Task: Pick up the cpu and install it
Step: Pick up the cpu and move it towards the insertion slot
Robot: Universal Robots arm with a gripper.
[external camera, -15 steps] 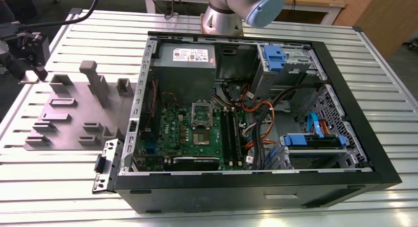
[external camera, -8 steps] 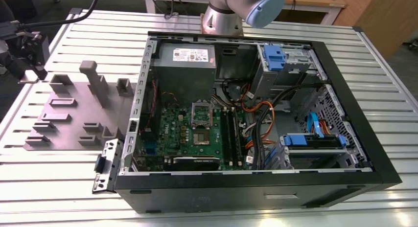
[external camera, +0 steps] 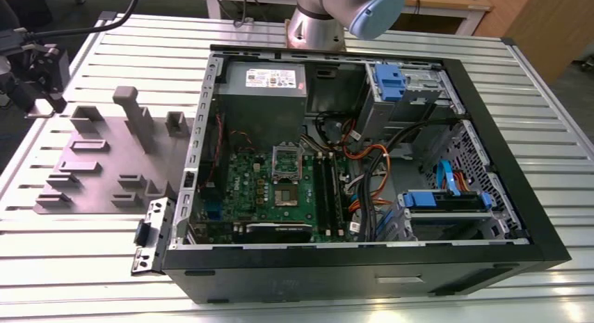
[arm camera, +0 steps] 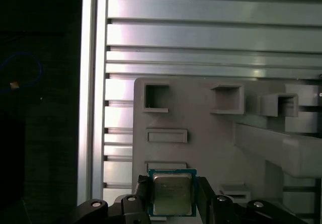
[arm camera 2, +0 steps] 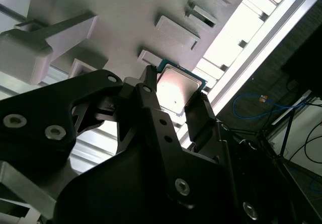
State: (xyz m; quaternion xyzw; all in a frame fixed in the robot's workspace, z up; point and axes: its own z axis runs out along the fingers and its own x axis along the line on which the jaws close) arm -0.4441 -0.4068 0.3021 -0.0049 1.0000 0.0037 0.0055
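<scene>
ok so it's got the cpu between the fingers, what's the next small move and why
Probably a short straight lift. In both wrist views the fingers press two opposite edges of the cpu, close over the moulded plate, whose upright blocks stand between it and the open case in the exterior view. Rising first should clear them.

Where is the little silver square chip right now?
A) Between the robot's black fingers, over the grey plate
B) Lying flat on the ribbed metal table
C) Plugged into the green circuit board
A: in the first wrist view the cpu sits between the fingers of the gripper, with the grey moulded plate behind it.
</scene>
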